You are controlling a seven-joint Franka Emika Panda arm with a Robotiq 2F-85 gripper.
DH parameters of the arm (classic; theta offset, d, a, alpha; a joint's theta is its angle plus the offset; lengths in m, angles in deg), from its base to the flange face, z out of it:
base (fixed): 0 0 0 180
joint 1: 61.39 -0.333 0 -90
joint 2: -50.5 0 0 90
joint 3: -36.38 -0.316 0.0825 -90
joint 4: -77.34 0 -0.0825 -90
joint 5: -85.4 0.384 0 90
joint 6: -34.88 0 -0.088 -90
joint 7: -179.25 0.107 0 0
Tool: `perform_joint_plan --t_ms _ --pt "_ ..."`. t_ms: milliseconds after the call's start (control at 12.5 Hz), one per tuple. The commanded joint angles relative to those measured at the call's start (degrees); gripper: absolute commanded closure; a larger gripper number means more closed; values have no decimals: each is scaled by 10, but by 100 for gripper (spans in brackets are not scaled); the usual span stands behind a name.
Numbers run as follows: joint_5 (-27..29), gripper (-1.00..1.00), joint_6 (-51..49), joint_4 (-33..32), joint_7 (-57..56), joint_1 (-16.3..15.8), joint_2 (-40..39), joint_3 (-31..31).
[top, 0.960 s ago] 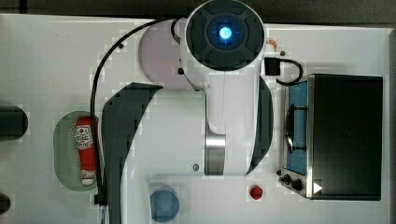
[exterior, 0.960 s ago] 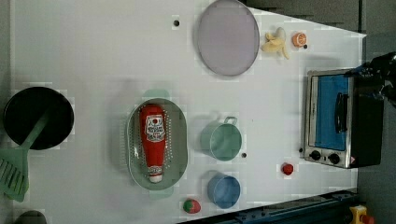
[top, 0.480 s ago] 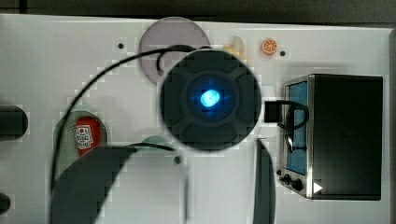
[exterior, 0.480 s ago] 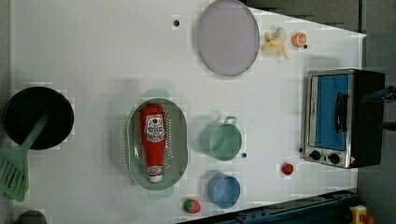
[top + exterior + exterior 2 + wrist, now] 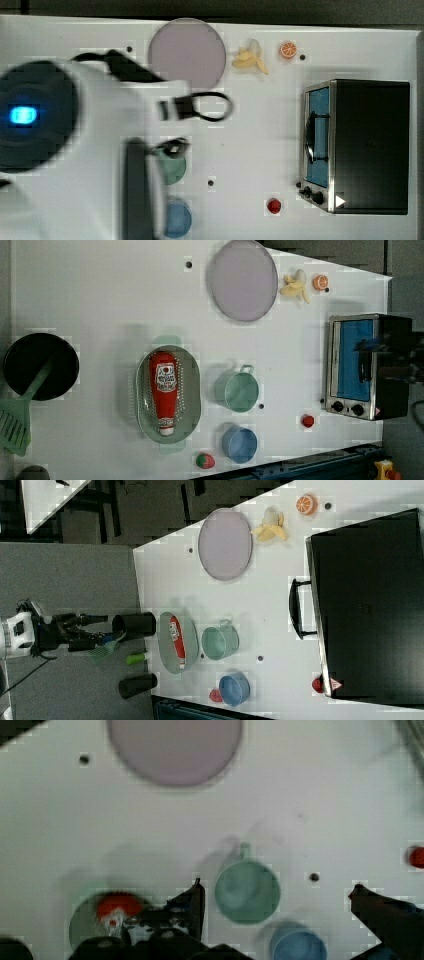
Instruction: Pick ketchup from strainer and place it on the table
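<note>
A red ketchup [image 5: 163, 391] with a white patterned label is seen in a pale green perforated strainer [image 5: 192, 405] on the white table [image 5: 100, 300]. A green cup [image 5: 237, 390], blue cup [image 5: 240, 444] and lilac plate [image 5: 243, 280] are shown.

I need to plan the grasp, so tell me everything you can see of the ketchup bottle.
The ketchup is a small, elongated red bottle, plastic by its look, with a white patterned label around its middle and a whitish cap. It lies flat on its side inside the pale green perforated strainer, along the basket's length, cap toward the left view's bottom. Nothing but the strainer touches it.
</note>
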Motion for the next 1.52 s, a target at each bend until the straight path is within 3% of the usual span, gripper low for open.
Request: perform_joint_plan --t_ms 80,400,800,1200,1520 --pt "3 -100 25 -8 32 -20 -37 -77" --pt "2 -100 90 -47 33 -23 -79 -166" --pt "-3 -100 296 -159 44 -25 -138 -221" --pt "-88 -100 494 -248 77 -28 -219 -218" --pt "-166 -100 549 -247 152 -30 -309 -216"
